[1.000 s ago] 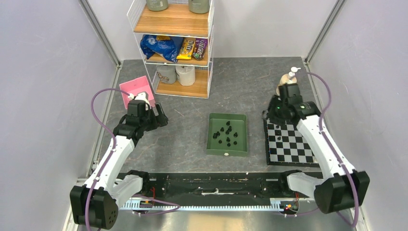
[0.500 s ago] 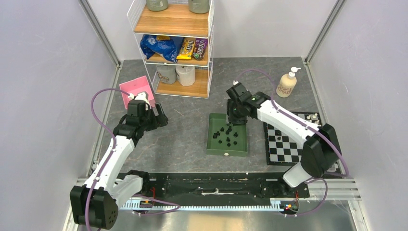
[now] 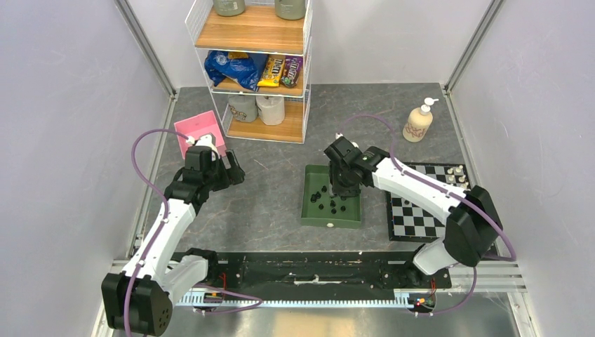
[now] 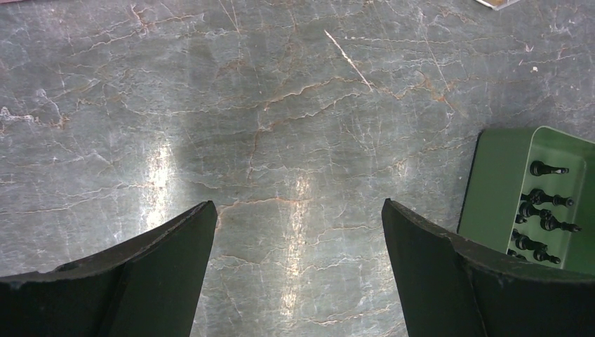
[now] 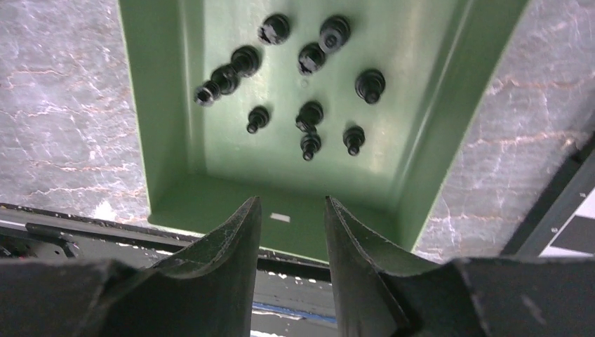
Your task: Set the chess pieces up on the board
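**Right arm over the tray, ready to pick a black piece**

We see the right end effector [image 5: 291,209] poised above the green tray [image 5: 163,105], its camera looking straight down inside. Its two fingers stand a little apart, with nothing between them. Eleven or so black pieces [image 5: 309,112] stand loose on the tray floor. All are upright, and a few sit close together. None is between the fingers yet.

The board [image 3: 414,210] lies on the worktop [image 4: 281,105] just beside the tray, on its right, partly hidden under the right arm. A few white pieces [image 3: 456,170] stand at its far right corner, and a black piece stands on its left part. The left end effector [image 4: 298,207] hangs over the worktop well to the left of the tray, fingers spread wide and holding nothing.

We judge the step in hand to be fetching the next black piece, with the black pieces in the tray yet to place. The next move calls for centring the fingers over one piece that has room around it. The end effector would then lower until the fingers flank the piece, and close gently. The gap is narrow and the pieces are small, so a slight misalignment could knock a neighbour or push the target away.
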`<move>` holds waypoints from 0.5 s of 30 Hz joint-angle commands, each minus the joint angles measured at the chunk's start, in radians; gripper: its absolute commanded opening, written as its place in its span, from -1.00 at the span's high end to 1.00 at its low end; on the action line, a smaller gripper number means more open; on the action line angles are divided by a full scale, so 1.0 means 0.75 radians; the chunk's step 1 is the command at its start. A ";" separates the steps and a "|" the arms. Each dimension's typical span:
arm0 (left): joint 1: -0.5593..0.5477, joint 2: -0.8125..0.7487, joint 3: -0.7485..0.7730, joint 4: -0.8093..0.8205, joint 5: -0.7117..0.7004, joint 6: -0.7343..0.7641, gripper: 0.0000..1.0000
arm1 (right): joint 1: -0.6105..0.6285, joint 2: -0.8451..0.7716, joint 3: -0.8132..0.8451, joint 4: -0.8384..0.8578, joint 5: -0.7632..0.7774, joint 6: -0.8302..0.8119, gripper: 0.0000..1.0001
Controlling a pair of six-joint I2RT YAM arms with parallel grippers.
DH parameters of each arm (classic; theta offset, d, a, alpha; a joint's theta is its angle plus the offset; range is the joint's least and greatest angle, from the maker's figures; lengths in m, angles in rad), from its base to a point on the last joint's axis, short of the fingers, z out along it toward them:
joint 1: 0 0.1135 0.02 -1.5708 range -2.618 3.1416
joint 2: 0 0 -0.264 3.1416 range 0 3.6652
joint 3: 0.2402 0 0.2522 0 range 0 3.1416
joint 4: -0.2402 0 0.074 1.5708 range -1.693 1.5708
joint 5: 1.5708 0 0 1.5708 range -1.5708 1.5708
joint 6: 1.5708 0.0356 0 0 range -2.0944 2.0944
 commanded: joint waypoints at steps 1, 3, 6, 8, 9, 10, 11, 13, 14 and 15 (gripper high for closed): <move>-0.001 -0.027 0.016 0.034 0.000 0.041 -0.90 | 0.004 -0.115 -0.053 -0.045 0.008 0.048 0.08; -0.001 -0.037 0.003 0.051 0.000 0.047 -0.90 | 0.005 -0.129 -0.068 -0.052 -0.007 0.057 0.08; -0.001 -0.053 -0.020 0.084 -0.001 0.058 -0.90 | 0.006 -0.128 -0.078 -0.063 -0.028 0.051 0.08; 0.000 -0.055 -0.033 0.102 0.000 0.065 -0.90 | 0.007 -0.107 -0.074 -0.060 -0.045 0.043 0.08; -0.001 -0.054 -0.033 0.103 -0.001 0.066 -0.90 | 0.006 -0.090 -0.064 -0.042 -0.065 0.036 0.08; -0.001 -0.053 -0.033 0.103 0.000 0.068 -0.90 | 0.010 -0.065 -0.050 -0.023 -0.080 0.032 0.08; -0.001 -0.050 -0.033 0.106 -0.001 0.069 -0.90 | 0.015 -0.034 -0.034 -0.006 -0.094 0.025 0.09; -0.001 -0.044 -0.033 0.109 -0.001 0.072 -0.90 | 0.027 0.042 0.023 0.011 -0.113 0.000 0.12; -0.001 -0.042 -0.033 0.107 -0.035 0.072 -0.90 | 0.034 0.080 0.056 0.010 -0.115 -0.020 0.13; -0.001 -0.039 -0.033 0.106 -0.038 0.072 -0.90 | 0.048 0.117 0.096 0.011 -0.113 -0.037 0.13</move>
